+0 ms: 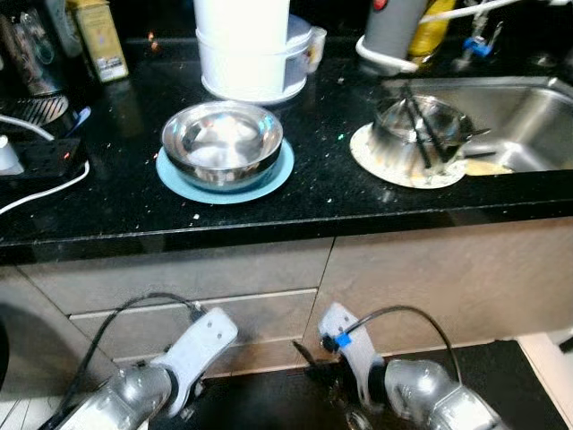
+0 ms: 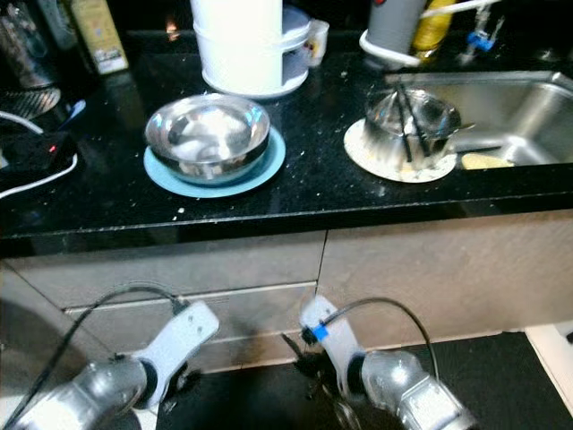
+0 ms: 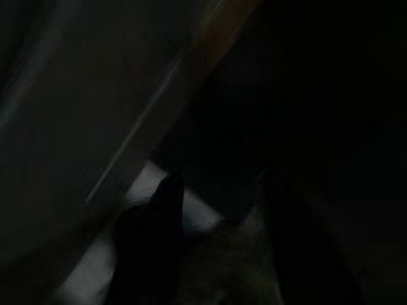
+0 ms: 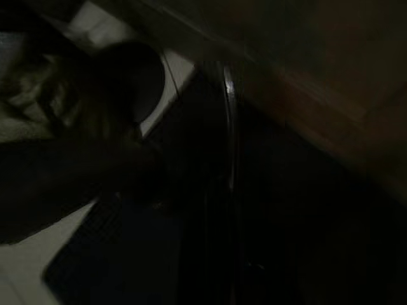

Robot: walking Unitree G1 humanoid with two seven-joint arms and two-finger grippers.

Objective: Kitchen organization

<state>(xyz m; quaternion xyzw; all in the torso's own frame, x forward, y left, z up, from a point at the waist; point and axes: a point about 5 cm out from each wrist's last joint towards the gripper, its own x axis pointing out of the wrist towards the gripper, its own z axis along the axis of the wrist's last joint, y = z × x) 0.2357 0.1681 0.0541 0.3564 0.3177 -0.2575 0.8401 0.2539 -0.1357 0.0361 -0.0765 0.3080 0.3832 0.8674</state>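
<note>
A shiny steel bowl (image 1: 222, 143) sits on a light blue plate (image 1: 273, 182) in the middle of the black counter (image 1: 116, 206). To its right, by the sink (image 1: 528, 116), a white plate (image 1: 374, 164) carries a second steel bowl (image 1: 443, 121) with black utensils (image 1: 417, 134) lying across it. Both silver arms hang low in front of the cabinet, the left arm (image 1: 183, 363) and the right arm (image 1: 394, 381), well below the counter. In the dark left wrist view my left gripper (image 3: 222, 248) has its fingers apart with nothing between them.
A tall white storage container stands behind the blue plate. A black power strip (image 1: 40, 161) with white cables lies at the left, and a yellow box (image 1: 98, 36) stands at the back left. A grey holder (image 1: 389, 27) stands behind the sink. Cabinet drawers (image 1: 179, 313) face me.
</note>
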